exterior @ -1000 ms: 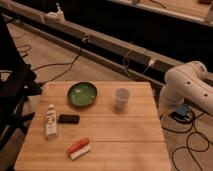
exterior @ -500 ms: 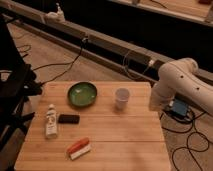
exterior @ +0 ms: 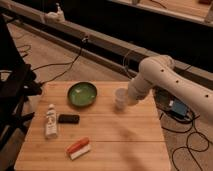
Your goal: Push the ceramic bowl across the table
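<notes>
The ceramic bowl [exterior: 82, 94], green inside with a dark rim, sits on the light-wood table [exterior: 115, 136] at the back, left of centre. The white arm [exterior: 156, 70] reaches in from the right and bends down over the table's back right part. My gripper [exterior: 129, 99] is at its lower end, right beside the small white cup [exterior: 120, 97] and partly overlapping it in the view. The gripper is about two cup widths or more to the right of the bowl and does not touch it.
On the table's left stand a white bottle [exterior: 51, 121] and a small black block [exterior: 68, 119]; a red and white object [exterior: 78, 148] lies near the front. A blue device [exterior: 178, 108] and cables lie on the floor at right. Dark furniture [exterior: 15, 95] stands at left.
The arm has swung left from beside the table's right edge to over the tabletop, bringing the gripper up to the white cup. The bowl and other objects have not moved.
</notes>
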`<state>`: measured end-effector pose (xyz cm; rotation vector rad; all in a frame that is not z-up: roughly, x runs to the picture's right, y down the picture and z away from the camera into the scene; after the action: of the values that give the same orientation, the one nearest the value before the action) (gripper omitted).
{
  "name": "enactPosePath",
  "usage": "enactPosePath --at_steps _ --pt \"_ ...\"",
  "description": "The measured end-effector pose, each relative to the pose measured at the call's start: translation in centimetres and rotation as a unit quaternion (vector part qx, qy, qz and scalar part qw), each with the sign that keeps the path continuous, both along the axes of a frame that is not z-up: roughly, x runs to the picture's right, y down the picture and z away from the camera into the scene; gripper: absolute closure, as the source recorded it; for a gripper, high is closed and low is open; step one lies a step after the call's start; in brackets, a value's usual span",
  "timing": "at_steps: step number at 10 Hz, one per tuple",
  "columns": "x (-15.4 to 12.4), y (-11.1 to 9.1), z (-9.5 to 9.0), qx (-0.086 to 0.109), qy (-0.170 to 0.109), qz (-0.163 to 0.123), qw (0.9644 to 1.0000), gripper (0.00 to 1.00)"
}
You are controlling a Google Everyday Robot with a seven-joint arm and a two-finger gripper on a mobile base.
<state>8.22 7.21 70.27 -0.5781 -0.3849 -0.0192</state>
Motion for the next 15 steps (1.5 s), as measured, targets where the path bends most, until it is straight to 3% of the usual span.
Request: enactPosePath --at_steps 2,3,5,8,15 --pt "-6.5 1.9 -0.2 0.007 -0.052 -0.032 0.9981 1.0" --pt "-7.8 3.1 -0.4 0.015 -0.065 -0.058 0.9961 1.0" --pt "-8.6 4.1 -0.6 0.024 -0.075 -0.082 0.9935 1.0" --pt "-8.4 4.1 -0.4 0.022 -0.074 -0.082 0.9937 1.0" --pt "-14.3 4.4 8.5 -0.032 -0.104 -0.086 0.9903 1.0"
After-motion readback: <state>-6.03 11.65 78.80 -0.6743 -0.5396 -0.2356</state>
